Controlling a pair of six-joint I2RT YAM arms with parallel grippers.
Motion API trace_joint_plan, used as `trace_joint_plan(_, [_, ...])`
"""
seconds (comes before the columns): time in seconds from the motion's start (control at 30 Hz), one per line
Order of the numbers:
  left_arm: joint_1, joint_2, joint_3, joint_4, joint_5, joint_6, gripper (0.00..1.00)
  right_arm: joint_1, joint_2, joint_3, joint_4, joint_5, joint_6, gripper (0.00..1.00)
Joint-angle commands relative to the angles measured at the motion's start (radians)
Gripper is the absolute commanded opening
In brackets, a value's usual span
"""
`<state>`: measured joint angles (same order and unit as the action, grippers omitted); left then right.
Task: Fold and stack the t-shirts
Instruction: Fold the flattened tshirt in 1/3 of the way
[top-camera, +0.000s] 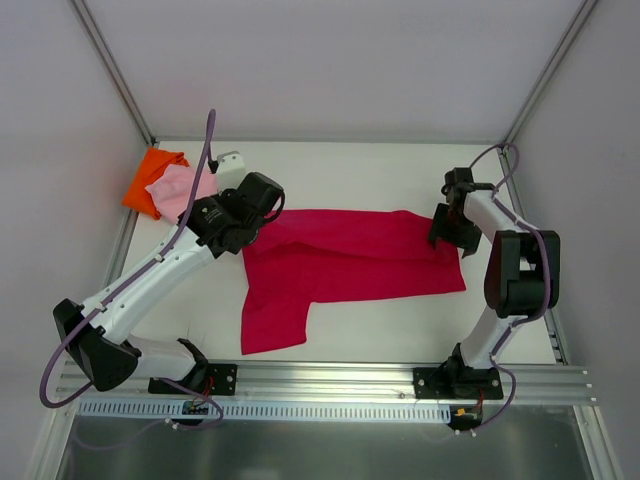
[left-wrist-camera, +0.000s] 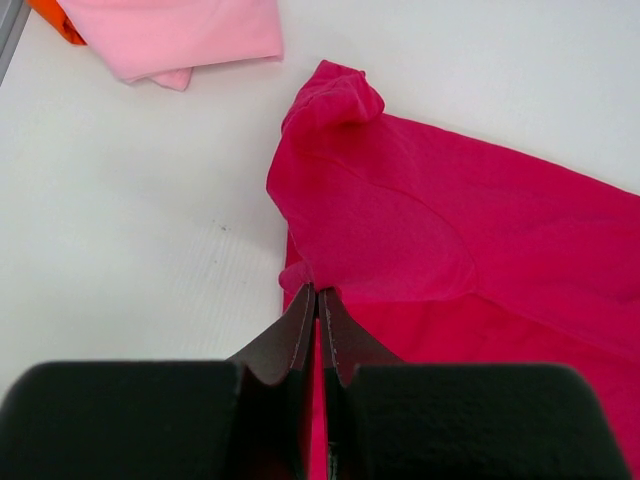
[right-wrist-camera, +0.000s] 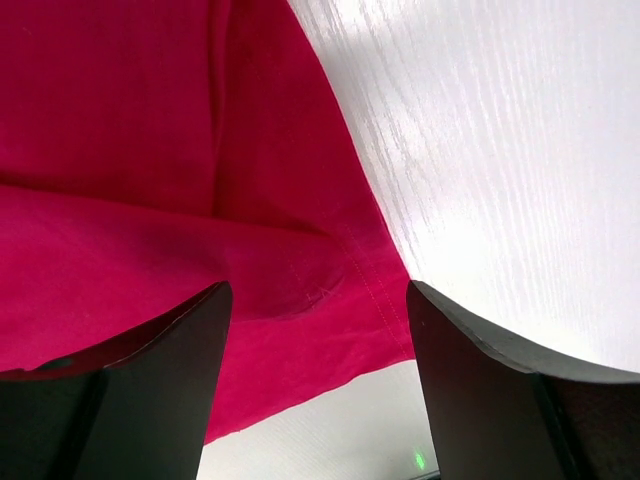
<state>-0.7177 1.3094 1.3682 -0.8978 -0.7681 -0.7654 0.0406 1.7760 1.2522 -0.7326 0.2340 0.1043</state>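
From above, the red shirt (top-camera: 350, 260) lies flat mid-table, with the soft pink shirt (top-camera: 180, 188) folded on the orange shirt (top-camera: 150, 178) far left. Wrist cams add more: the left gripper (left-wrist-camera: 318, 297) pinches the red one's rumpled edge, and the right gripper (right-wrist-camera: 318, 290) is spread wide over its stitched hem.

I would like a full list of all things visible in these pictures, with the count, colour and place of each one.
crimson t-shirt: one, crimson, lying across the table's middle.
pink t-shirt: one, light pink, folded, far left corner, on top of the orange one.
orange t-shirt: one, bright orange, far left corner, under the pink one.
table: one, white.
rail: one, silver, near edge, bearing both arm bases.
left gripper: one, black, shut on the crimson t-shirt's left part.
right gripper: one, black, open, over the crimson t-shirt's right edge.
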Motion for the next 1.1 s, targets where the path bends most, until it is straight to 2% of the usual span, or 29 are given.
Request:
trace_joint_plan(0.0, [0.015,-0.024,0.02,-0.003,-0.025,0.028,0.0,-0.018,0.006,0.047,-0.014,0.007,0.021,0.75])
trace_joint_plan(0.2, [0.018,-0.03,0.022,-0.006,-0.025,0.029,0.0,-0.038,0.01,0.032,-0.005,-0.044,0.035,0.71])
trace_joint_plan(0.53, [0.027,-0.042,0.019,-0.009,-0.028,0.035,0.0,-0.036,0.01,-0.01,-0.004,-0.156,0.067,0.71])
trace_joint_plan(0.8, [0.04,-0.047,0.009,0.008,-0.022,0.052,0.0,-0.036,0.019,-0.039,-0.014,-0.131,0.071,0.69])
trace_joint_plan(0.93, [0.046,-0.048,0.005,0.019,-0.013,0.061,0.0,-0.036,0.017,-0.037,-0.019,-0.111,0.067,0.61])
trace_joint_plan(1.07, [0.05,-0.05,-0.003,0.028,-0.002,0.066,0.0,-0.036,0.01,-0.048,-0.008,-0.117,0.066,0.45])
